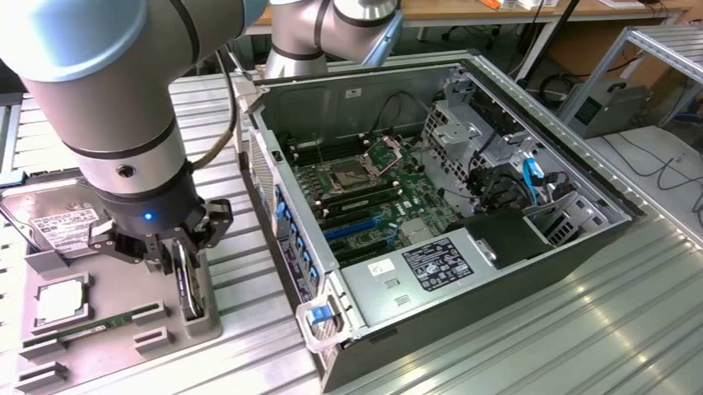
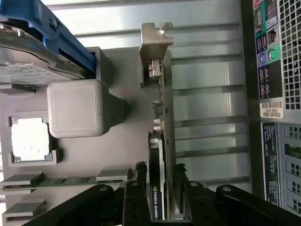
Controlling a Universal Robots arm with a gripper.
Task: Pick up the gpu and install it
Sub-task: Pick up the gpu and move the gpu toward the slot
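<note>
Gripper (image 1: pixel 181 262): clamped on gpu, one finger per face.
Gpu (image 1: pixel 194 298): upright on edge in grey tray (image 1: pixel 203 331), silver bracket (image 2: pixel 155 44) at far end.
PC case (image 1: pixel 363 317): open, at exterior view's right of tray.

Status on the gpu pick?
Tool shut on gpu. It stands on edge in gray tray, not in computer case. Hard drive beside, apart from it.

1. Grey metal computer tower (image 1: pixel 462 329) lying open, green motherboard (image 1: pixel 412 177) facing up inside.
2. Beside it, grey plastic tray (image 1: pixel 121 288): silver white-labelled hard drive (image 1: pixel 55 218), square silver processor (image 1: pixel 58 303), narrow green memory stick (image 1: pixel 94 327).
3. Ribbed aluminium tabletop (image 1: pixel 571 329) under everything.
</note>
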